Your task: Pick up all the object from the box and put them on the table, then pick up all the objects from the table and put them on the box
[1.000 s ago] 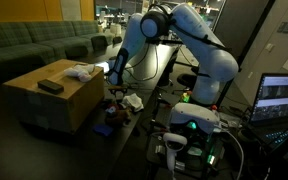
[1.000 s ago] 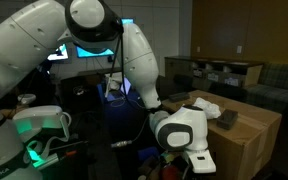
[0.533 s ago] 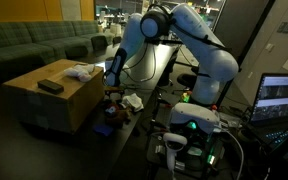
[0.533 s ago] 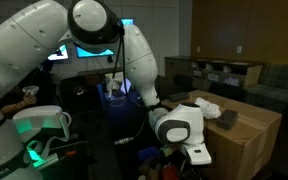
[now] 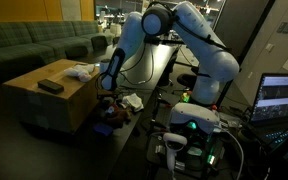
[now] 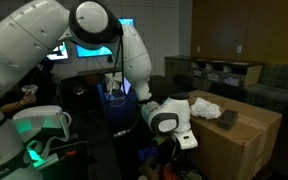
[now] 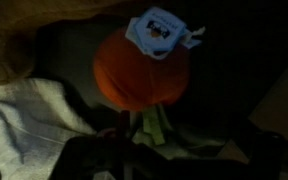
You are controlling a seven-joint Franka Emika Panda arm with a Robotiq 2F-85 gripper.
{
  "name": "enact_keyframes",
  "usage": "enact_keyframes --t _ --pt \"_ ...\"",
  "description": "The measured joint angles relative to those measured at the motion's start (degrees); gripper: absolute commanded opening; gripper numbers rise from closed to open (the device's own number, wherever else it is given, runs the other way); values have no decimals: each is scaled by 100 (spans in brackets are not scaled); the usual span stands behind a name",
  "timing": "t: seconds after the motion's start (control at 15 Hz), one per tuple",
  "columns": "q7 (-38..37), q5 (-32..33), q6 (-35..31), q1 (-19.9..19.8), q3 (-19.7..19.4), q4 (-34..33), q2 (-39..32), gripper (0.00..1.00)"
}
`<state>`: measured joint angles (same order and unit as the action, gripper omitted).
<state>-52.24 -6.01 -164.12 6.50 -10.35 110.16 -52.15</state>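
The tan cardboard box [image 5: 46, 100] [image 6: 246, 140] carries a dark blocky item [image 5: 50, 87] [image 6: 227, 119] and a white cloth [image 5: 80, 71] [image 6: 206, 106]. My gripper [image 5: 108, 92] [image 6: 181, 148] hangs low beside the box, over the black table [image 5: 134, 125]. Small red and brown items [image 5: 108, 112] and another white cloth [image 5: 132, 101] lie beneath it. The wrist view looks down on an orange-red round item [image 7: 141, 70] with a white-blue tag [image 7: 162, 30] and a green stem [image 7: 151, 125], with a pale cloth [image 7: 29, 115] to its left. My fingers are lost in the dark there.
A green sofa [image 5: 29, 45] stands behind the box. The robot base with green lights [image 5: 194, 125] [image 6: 39, 125] and a laptop [image 5: 282, 98] sit at the table's near end. Cables run along the table beside the arm.
The arm has shifted slightly toward the table edge next to the box. The wrist has turned, and the gripper still sits about as high above the items on the table.
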Motion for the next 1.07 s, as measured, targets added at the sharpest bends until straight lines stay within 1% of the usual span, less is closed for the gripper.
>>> enact_keyframes --t 0.33,0.93,1.0,1.07 --pt "312 0 -160 30 136 242 43 100" --pt "862 0 -166 142 2 616 44 99" --pt "898 0 -165 166 -9 639 43 78" --pt "936 0 -163 188 -20 660 43 74"
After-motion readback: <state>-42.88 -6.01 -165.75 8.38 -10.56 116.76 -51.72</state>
